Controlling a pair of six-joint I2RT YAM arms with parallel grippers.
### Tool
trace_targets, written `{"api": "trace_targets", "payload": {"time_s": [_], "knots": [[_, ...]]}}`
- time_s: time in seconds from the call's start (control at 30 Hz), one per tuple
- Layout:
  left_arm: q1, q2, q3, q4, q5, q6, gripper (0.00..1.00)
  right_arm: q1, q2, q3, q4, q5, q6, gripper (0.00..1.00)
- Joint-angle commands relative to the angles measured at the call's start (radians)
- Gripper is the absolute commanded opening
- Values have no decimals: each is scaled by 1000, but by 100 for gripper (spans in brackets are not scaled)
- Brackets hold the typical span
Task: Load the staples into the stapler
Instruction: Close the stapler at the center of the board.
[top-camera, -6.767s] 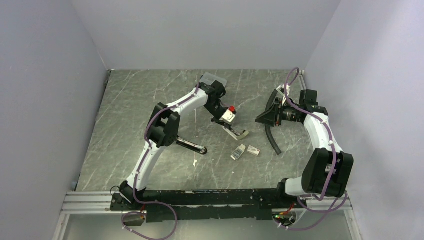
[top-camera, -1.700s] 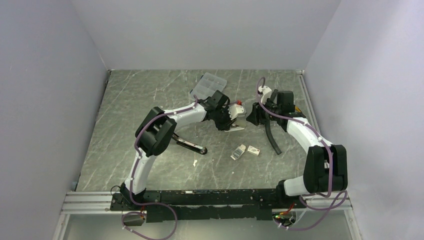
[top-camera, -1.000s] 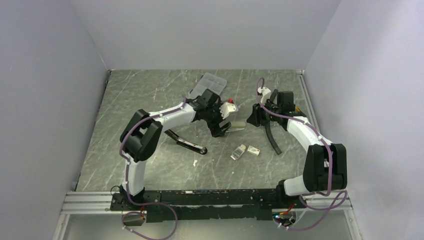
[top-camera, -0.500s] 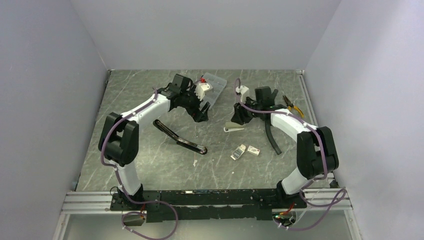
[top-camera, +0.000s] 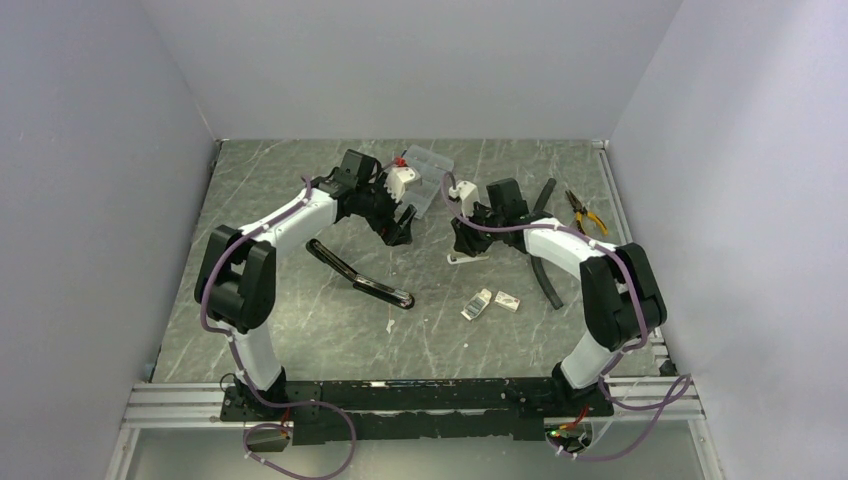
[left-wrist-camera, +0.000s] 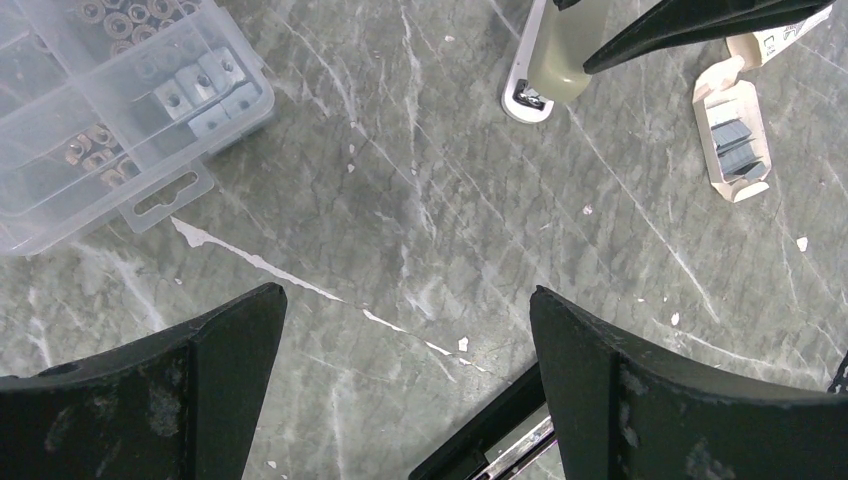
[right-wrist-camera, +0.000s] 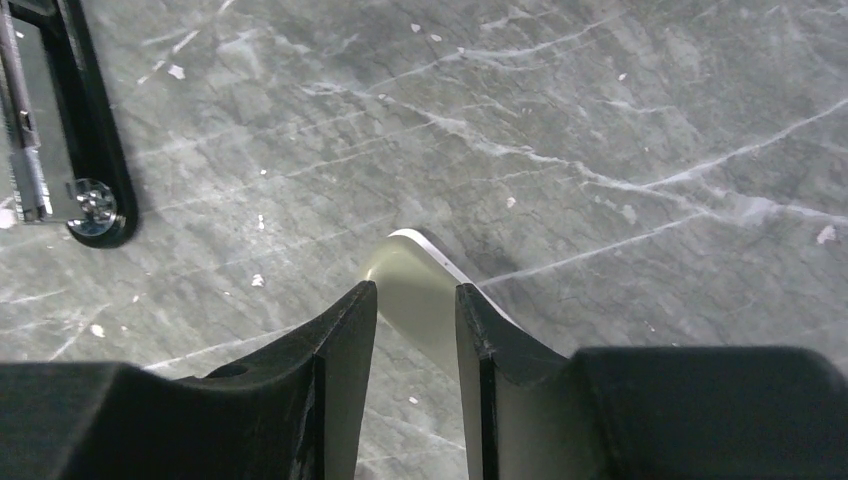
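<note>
The small beige stapler on its white base lies on the table, and my right gripper is partly open just above its beige body. In the right wrist view both fingers hover above it. The staples are grey strips in an open white cardboard tray, with the sleeve beside it, nearer me than the stapler. My left gripper hangs open over bare table left of the stapler, nothing between its fingers.
A clear compartment case of small hardware sits at the back, just behind my left gripper. A long black bar with a metal rail lies left of centre. A black hose and orange-handled pliers lie to the right.
My left gripper has let go of the stapler and drawn back and left toward the clear case. My right gripper has come down and left over the stapler, with it down on the table.
</note>
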Motion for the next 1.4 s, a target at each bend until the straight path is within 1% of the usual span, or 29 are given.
{"api": "trace_targets", "payload": {"time_s": [0.0,0.33,0.63,0.8,1.03,1.17,1.37], "knots": [[2,-49,-13,23,2,7,97,26,-3,21,-14,82,-60,37],[2,-59,-19,20,-36,8,97,92,26,-11,-59,197,-113,33],[2,-62,-29,20,-64,8,97,103,81,-15,-90,252,-110,29],[2,-61,-30,20,-69,9,97,103,95,-11,-103,277,-113,25],[2,-69,-23,10,-76,11,97,105,126,-6,-187,319,-143,15],[2,-67,-17,4,-81,14,97,111,108,-40,-207,320,-141,12],[2,-61,-11,2,-86,20,97,112,10,-66,-197,332,-121,12]]}}
